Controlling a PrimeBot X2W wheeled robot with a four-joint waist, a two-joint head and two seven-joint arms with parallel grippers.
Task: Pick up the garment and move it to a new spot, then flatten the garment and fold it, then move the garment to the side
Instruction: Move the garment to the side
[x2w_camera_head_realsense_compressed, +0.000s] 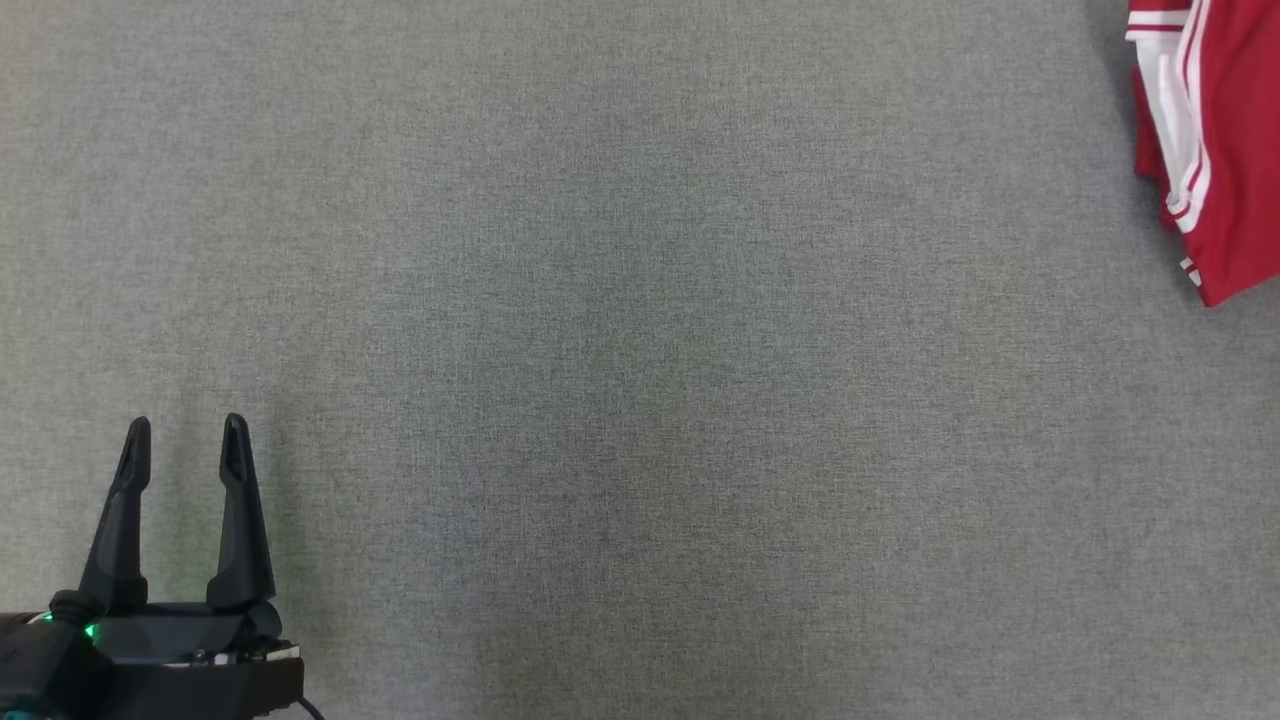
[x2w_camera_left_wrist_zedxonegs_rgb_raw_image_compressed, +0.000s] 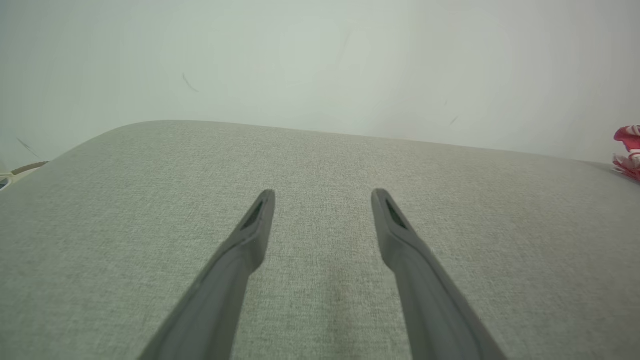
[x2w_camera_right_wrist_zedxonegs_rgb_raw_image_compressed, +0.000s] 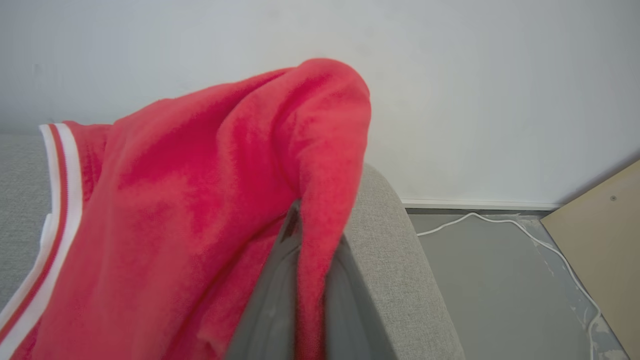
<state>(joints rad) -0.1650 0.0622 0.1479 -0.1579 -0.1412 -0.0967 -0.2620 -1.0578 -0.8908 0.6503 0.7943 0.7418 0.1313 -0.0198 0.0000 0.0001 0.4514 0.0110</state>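
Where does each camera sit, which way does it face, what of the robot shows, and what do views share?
Head view: on the head, looking down at the grey fabric surface; open left gripper lower left.
Left wrist view: on the left wrist, looking along its spread fingers across that surface to a pale wall.
Right wrist view: on the right wrist, looking along the right gripper, shut on the red garment.
Shared: garment and surface, all three.

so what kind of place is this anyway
Probably an indoor test room or lab rather than a home: a grey fabric-covered work surface sits before a bare white wall, a loose white cable trails over the grey floor, and a tan board is beside it.
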